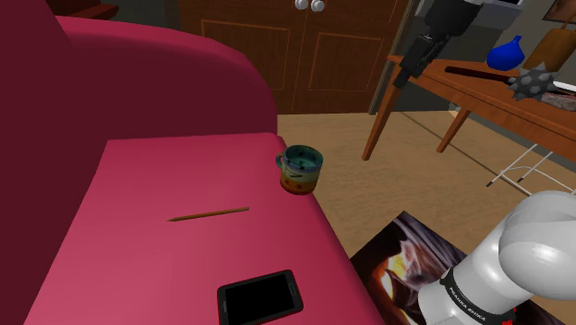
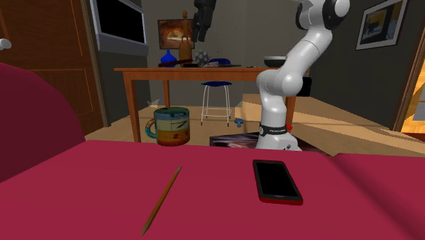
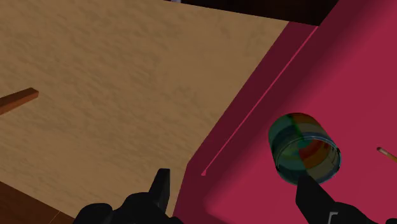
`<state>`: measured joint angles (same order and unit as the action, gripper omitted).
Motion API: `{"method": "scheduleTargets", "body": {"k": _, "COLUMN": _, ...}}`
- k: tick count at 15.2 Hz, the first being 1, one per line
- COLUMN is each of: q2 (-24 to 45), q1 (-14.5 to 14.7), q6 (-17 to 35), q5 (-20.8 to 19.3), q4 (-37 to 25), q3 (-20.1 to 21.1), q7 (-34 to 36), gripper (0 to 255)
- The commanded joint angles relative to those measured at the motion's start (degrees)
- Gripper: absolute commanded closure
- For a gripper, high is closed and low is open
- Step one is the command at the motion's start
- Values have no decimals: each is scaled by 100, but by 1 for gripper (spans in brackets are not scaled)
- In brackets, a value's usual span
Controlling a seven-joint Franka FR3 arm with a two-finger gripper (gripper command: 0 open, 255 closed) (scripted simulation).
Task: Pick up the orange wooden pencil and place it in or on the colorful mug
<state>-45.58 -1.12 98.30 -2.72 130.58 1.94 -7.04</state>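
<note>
Gripper high above a crimson sofa cushion, fingers spread wide with nothing between them but the cushion's edge and tan floor far below. The orange pencil lies flat on the cushion, outside the gap between the fingers: only its end appears, past the finger nearer the cushion and beyond the colourful mug, which stands in line with that same fingertip. Shoulder view: the gripper hangs well apart from the pencil, which rests between the upright mug at the cushion's corner and a black phone. Second exterior view: gripper near the top edge; pencil, mug and phone far beneath it.
</note>
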Motion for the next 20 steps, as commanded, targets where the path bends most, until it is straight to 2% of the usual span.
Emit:
{"method": "scheduleTargets", "body": {"k": 1, "q2": 0, "q1": 0, "q6": 0, "q5": 0, "q4": 0, "q3": 0, "q7": 0, "gripper": 0}}
{"method": "scheduleTargets", "body": {"k": 11, "q2": 1349, "q1": 574, "q6": 1120, "q5": 23, "q4": -98, "q3": 649, "q7": -333, "gripper": 0}}
{"method": "scheduleTargets", "body": {"k": 20, "q2": 2662, "q1": 975, "q6": 1938, "q5": -210, "q4": -429, "q3": 1287, "q7": -529, "gripper": 0}}
